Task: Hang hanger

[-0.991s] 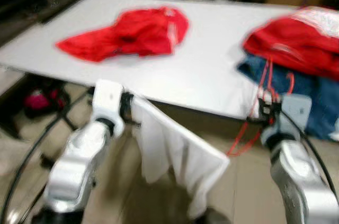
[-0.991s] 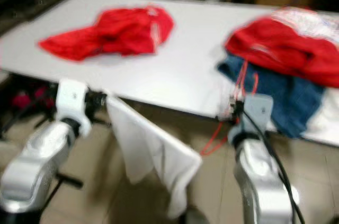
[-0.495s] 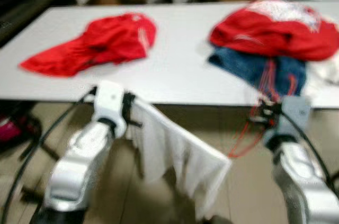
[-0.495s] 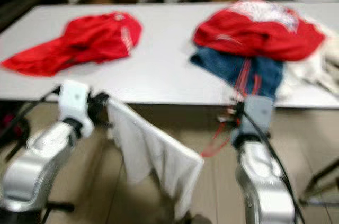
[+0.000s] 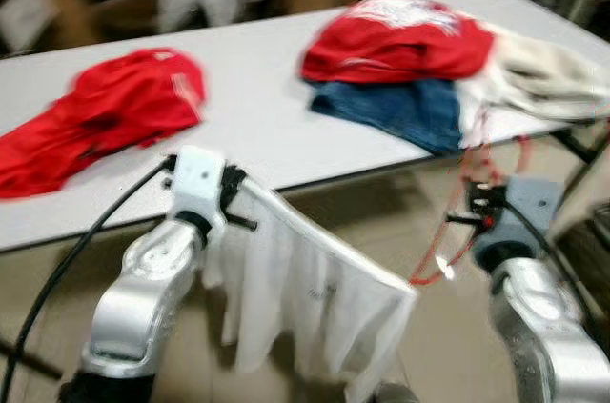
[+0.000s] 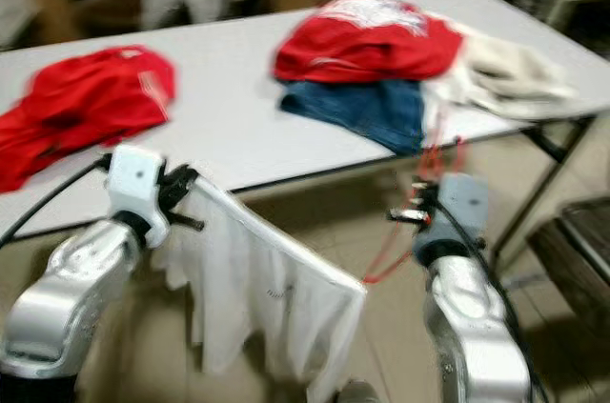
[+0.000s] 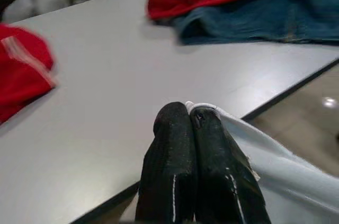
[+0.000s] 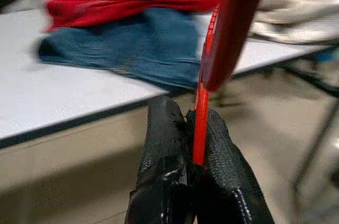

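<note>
The red hanger (image 8: 225, 33) is a thin plastic one, bright red, with a flat broad part rising out of focus toward the top of the right wrist view and a narrow strip running down between the fingers (image 8: 159, 166) of the right gripper (image 8: 192, 123), which are pressed together on that strip. In the left eye view the hanger (image 5: 474, 195) shows as blurred red loops at the lower right of the frame, hanging just in front of the right gripper (image 5: 479, 211) and below the near edge of the white surface (image 5: 257, 127); its exact shape cannot be made out there.

The left gripper (image 7: 189, 114) is at the lower left of the eye views, in front of the surface's near edge. Its two black fingers (image 7: 172, 150) are closed tight on the corner of a white garment (image 5: 315, 298), which drapes from the gripper down and toward the lower centre of the frame, wrinkled and slack.

On the surface a crumpled red garment (image 5: 95, 117) lies at the left of the frame. Toward the upper right sits a pile: a red garment with white print (image 5: 396, 36) on top of folded blue jeans (image 5: 400, 112), with a cream-coloured cloth (image 5: 534, 74) touching them on the right side. A black cable (image 5: 67, 265) runs along the left arm. Below is a beige tiled floor (image 5: 429, 346).
</note>
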You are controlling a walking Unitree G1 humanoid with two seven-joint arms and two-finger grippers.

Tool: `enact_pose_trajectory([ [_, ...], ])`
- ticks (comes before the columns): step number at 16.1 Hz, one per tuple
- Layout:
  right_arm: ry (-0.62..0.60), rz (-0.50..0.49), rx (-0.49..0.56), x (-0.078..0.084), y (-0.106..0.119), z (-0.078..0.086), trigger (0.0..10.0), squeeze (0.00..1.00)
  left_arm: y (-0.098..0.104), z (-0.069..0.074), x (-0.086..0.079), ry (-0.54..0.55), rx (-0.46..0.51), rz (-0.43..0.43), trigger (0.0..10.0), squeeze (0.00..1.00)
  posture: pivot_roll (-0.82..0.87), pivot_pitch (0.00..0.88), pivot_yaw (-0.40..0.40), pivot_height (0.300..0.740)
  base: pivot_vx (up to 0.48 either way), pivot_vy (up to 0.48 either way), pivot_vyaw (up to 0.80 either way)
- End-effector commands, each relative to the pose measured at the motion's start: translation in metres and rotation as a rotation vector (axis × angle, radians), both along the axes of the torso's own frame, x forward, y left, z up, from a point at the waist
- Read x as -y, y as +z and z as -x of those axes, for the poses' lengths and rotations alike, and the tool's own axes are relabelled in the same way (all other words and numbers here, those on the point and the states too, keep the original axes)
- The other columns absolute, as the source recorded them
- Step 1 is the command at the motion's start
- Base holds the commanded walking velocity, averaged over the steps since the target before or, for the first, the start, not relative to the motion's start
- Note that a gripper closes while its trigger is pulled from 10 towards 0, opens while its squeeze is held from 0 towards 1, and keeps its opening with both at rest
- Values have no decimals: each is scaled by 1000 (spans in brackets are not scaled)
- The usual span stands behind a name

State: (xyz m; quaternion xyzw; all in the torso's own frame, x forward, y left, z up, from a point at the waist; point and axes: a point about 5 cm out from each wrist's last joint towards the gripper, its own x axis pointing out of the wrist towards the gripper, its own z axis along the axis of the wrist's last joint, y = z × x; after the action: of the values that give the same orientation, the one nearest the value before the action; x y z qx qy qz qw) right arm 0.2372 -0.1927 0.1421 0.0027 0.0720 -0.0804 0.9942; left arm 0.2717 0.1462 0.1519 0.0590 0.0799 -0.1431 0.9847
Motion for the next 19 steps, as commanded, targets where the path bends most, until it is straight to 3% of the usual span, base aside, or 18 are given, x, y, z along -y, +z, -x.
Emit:
enact_pose_trajectory([
  [1, 23, -4, 16, -5, 2, 0, 10000, 0, 5, -1, -11, 39, 24, -18, 10000, 0, -171, 38, 95, 740, 0, 292, 0],
  [4, 84, 16, 35, -13, 6, -2, 10000, 0, 4, -1, -11, 49, 24, -13, 10000, 0, -174, 29, 94, 740, 0, 294, 0],
  [7, 208, 80, -17, -25, -2, -2, 10000, 0, 6, 1, -11, 60, 41, 17, 10000, 0, -173, 19, 89, 740, 0, 0, 0],
  [12, 399, 93, 16, -40, 4, -1, 10000, 0, 6, 2, -12, 84, 70, 39, 10000, 0, -183, 11, 88, 740, 0, 0, 0],
  [17, 483, 90, 17, -44, 5, 1, 10000, 0, 7, 1, -11, 105, 90, 57, 10000, 0, -188, 2, 85, 740, 0, 0, 0],
  [19, 600, 123, 36, -49, 10, 2, 10000, 0, 14, -2, -15, 132, 136, 67, 10000, 0, -185, 0, 83, 740, 0, 0, 400],
])
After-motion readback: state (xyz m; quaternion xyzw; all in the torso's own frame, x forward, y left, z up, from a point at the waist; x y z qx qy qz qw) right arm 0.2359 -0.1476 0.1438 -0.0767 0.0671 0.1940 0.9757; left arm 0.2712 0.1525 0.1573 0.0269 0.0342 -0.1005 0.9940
